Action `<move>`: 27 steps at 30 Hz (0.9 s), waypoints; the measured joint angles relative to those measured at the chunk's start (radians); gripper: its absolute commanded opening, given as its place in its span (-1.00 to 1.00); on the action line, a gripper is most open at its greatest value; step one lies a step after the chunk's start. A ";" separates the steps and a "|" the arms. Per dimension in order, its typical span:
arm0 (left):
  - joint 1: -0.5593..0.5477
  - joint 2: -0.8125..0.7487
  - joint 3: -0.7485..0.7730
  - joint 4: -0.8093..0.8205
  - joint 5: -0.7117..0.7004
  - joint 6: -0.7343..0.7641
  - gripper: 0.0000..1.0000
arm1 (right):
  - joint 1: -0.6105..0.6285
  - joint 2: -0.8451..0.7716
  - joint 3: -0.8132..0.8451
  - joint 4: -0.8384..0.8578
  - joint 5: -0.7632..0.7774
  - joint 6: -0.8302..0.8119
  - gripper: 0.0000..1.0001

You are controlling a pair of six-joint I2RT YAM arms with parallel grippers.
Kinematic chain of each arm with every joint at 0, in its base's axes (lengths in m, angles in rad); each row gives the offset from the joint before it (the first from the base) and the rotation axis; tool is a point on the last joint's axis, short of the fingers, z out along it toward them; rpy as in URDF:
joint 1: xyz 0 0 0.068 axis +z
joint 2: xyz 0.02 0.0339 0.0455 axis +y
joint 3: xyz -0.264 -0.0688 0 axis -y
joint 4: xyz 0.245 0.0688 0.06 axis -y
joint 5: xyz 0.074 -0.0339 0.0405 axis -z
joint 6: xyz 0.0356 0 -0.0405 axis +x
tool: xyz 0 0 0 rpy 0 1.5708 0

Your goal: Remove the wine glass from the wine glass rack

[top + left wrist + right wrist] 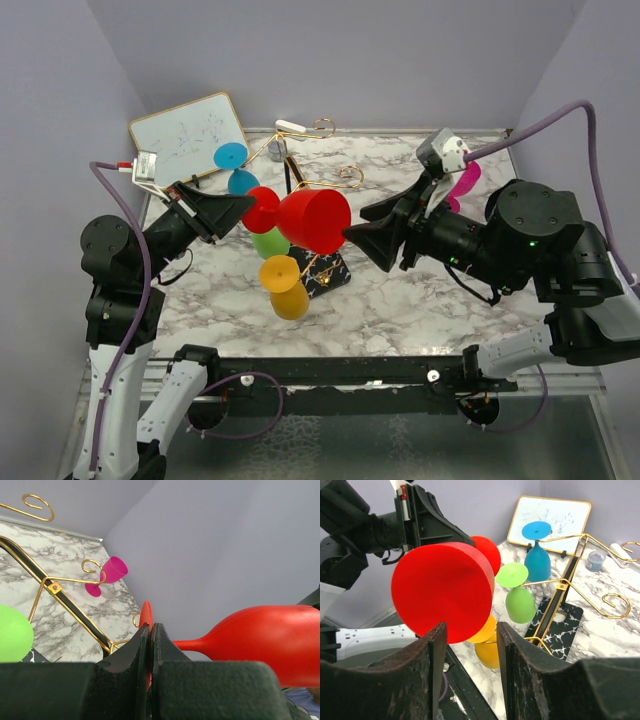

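Note:
A red wine glass (315, 220) lies on its side in the air over the wine glass rack (328, 274), a gold wire stand on a black speckled base. My left gripper (245, 207) is shut on the glass's round foot (145, 617), and the bowl (270, 645) points away to the right. The glass's open mouth (442, 587) faces my right gripper (470, 627), which is open. Its fingers (436, 650) stand just to the right of the rim; whether they touch it I cannot tell. The rack's gold arms (565, 585) show behind.
Blue (235, 165), green (268, 242) and yellow (285, 285) glasses hang on the rack. A pink glass (462, 180) stands at the back right. A framed whiteboard (190, 135) leans at the back left, with a small jar (277, 148) beside it. Walls close three sides.

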 measured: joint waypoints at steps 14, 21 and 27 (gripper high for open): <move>0.000 -0.023 0.000 0.057 0.021 0.000 -1.00 | 0.000 0.069 0.003 0.029 0.053 -0.020 -0.98; 0.000 -0.035 0.000 0.085 0.020 0.004 -0.08 | 0.000 0.056 -0.018 0.063 0.107 -0.018 -0.98; -0.002 -0.045 0.000 0.066 0.004 0.013 0.45 | 0.000 -0.041 -0.137 0.133 0.156 -0.015 -0.98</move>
